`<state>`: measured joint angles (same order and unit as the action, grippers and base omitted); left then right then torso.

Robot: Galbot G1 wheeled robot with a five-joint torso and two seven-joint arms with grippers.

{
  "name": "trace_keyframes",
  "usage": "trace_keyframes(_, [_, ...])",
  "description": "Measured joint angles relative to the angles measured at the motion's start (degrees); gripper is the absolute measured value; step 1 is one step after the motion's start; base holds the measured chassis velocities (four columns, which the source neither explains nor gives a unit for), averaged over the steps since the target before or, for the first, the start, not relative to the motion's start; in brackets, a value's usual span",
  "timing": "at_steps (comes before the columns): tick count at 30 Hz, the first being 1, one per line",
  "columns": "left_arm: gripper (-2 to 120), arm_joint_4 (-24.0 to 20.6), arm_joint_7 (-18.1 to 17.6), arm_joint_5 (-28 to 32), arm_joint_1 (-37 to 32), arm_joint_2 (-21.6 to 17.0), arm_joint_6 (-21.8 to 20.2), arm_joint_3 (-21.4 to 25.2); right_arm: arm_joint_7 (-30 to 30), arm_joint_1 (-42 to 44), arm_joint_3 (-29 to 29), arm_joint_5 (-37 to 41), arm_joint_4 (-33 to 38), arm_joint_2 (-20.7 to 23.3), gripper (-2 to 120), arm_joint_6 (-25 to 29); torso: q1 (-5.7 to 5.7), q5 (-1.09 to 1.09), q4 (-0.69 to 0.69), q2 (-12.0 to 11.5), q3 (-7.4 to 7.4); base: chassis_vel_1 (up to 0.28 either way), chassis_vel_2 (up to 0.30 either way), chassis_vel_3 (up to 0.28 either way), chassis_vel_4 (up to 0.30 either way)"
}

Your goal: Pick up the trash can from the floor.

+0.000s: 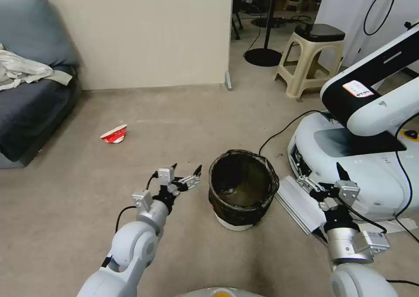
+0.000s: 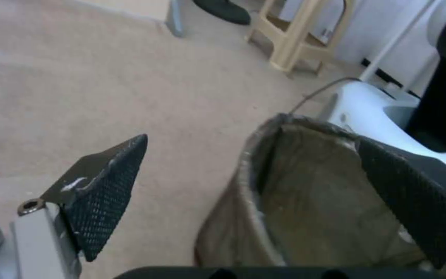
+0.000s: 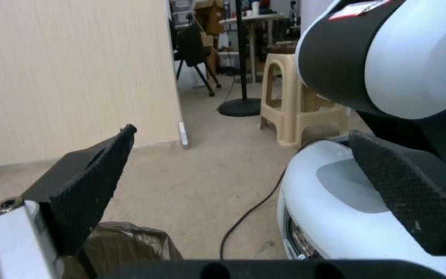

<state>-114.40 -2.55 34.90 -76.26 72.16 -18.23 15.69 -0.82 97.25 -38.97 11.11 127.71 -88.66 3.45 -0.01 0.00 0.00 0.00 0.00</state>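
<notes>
One trash can (image 1: 243, 188) on beige floor (image 1: 174, 113) (stool (image 1: 310, 56) behind)

Both arms are glossy white with silver metal wrists, thin black cables looping alongside, and grippers (image 1: 187, 173) (image 1: 325, 181) bearing pointed black fingers (image 2: 107, 193) with dimpled rubber pads.

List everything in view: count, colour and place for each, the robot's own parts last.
Round white trash can with crinkled black bag liner: one, on the floor between the grippers.
Beige-grey matte floor: one, underneath everything.
Crushed red-and-white paper cup: one, on the floor, far left of the can.
Dark grey sofa: one, left edge, pale cloth on it.
Beige plastic stools: two, one at back right, one farther back.
White-and-black second robot: one, right of the can.
Left gripper: fingers open, beside the can's left rim.
Right gripper: fingers open, right of the can.
</notes>
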Motion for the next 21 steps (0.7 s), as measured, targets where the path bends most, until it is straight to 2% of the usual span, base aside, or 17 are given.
trace_keyframes(11, [100,2.46,-3.87,1.81,3.44,1.32,-2.70,-4.53,0.05,0.26,-0.48,-0.02,0.03,-0.20,100,0.09,0.00,0.00,0.00,0.00,0.00,0.000,0.000,0.000,0.000])
trace_keyframes(21, [100,3.40,-6.19,2.53,5.13,2.20,-4.32,-5.95,0.07,0.30,-0.55,-0.06,0.03,-0.37,100,0.09,0.01,0.00,0.00,0.00,0.00,0.000,0.000,0.000,0.000])
